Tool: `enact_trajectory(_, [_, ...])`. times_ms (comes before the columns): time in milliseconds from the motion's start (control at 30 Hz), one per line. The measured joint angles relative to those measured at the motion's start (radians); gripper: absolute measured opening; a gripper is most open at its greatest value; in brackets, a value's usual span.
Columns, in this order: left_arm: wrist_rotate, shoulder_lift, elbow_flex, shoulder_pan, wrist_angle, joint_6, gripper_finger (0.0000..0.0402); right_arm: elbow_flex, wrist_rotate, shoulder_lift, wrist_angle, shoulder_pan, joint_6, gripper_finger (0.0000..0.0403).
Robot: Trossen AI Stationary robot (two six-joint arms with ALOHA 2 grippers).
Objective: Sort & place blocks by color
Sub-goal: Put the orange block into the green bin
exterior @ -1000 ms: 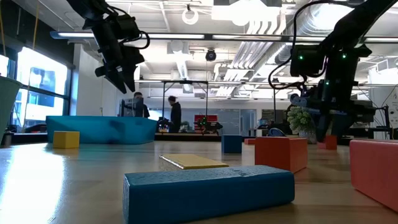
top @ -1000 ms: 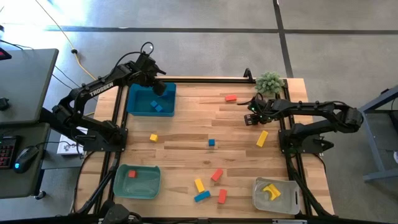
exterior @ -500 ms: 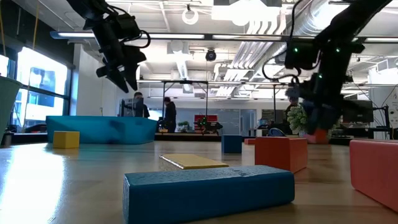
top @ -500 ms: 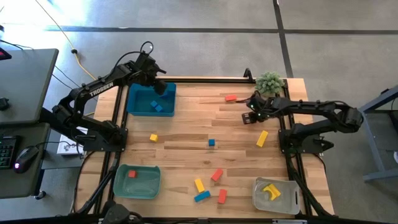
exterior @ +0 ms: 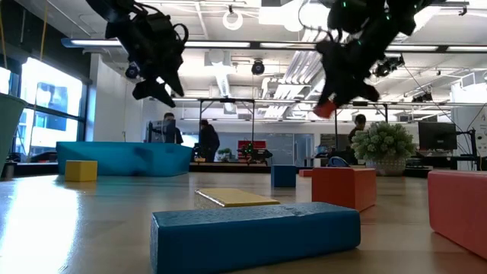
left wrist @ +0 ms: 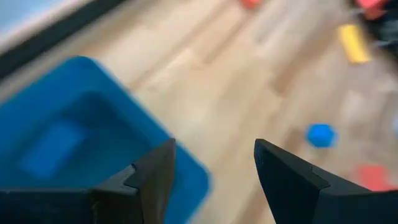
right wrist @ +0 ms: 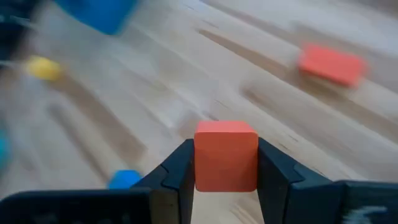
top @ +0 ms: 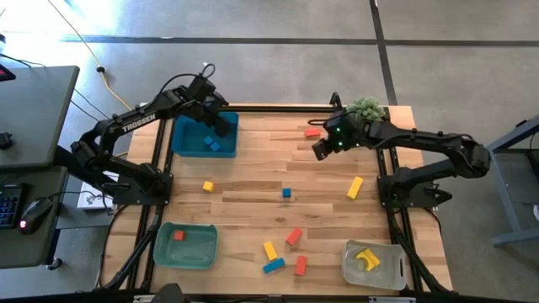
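My right gripper (top: 322, 148) is shut on a red-orange cube (right wrist: 226, 155) and holds it high over the table's far right part; the cube (exterior: 325, 109) also shows in the low view. My left gripper (top: 221, 123) hangs open and empty (left wrist: 214, 168) over the blue bin (top: 205, 135), which has blue blocks lying in it. Loose blocks lie flat on the wood: a red bar (top: 312, 132), a yellow cube (top: 207, 186), a blue cube (top: 286, 193), a yellow bar (top: 354, 187), and a mixed cluster (top: 284, 252) near the front. My right gripper pinches the cube by two opposite side faces (right wrist: 199, 163) between its two fingers. The fingers come slanting down from the table's right side. The cube is lifted clear of the table and is tilted, its top face showing.
A green bin (top: 186, 245) holding one red block stands at the near left. A clear bin (top: 373, 263) with yellow pieces stands at the near right. A small green plant (top: 365, 108) is at the far right corner, close behind my right arm. Bare wood lies mid-table.
My right gripper has risen with the red-orange cube, lifting it clear of the wood, and has gone toward the table's left and far edge while rolling. My left gripper has turned and shifted a little over the blue bin.
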Motion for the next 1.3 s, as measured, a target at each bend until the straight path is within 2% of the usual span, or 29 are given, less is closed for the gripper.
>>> enact_trajectory(267, [0.247, 0.0, 0.0, -0.114, 0.047, -0.136, 0.0207, 0.071, 0.016, 0.0, 0.175, 0.134, -0.068, 0.0104])
enact_trajectory(500, [0.416, 0.0, 0.0, -0.219, 0.196, -0.271, 0.0207, 0.073, 0.11, 0.0, 0.325, 0.27, -0.124, 0.0104])
enact_trajectory(867, [0.432, 0.0, 0.0, -0.344, 0.501, -0.591, 0.0207, 0.073, 0.267, 0.0, 0.554, 0.435, -0.331, 0.0104])
enact_trajectory(1133, [0.454, 0.0, 0.001, -0.401, 0.843, -0.887, 0.0207, 0.073, 0.278, 0.0, 0.66, 0.473, -0.533, 0.0104])
enact_trajectory(1300, [0.422, 0.0, 0.001, -0.421, 0.962, -1.002, 0.0207, 0.073, 0.287, 0.0, 0.783, 0.473, -0.674, 0.0104])
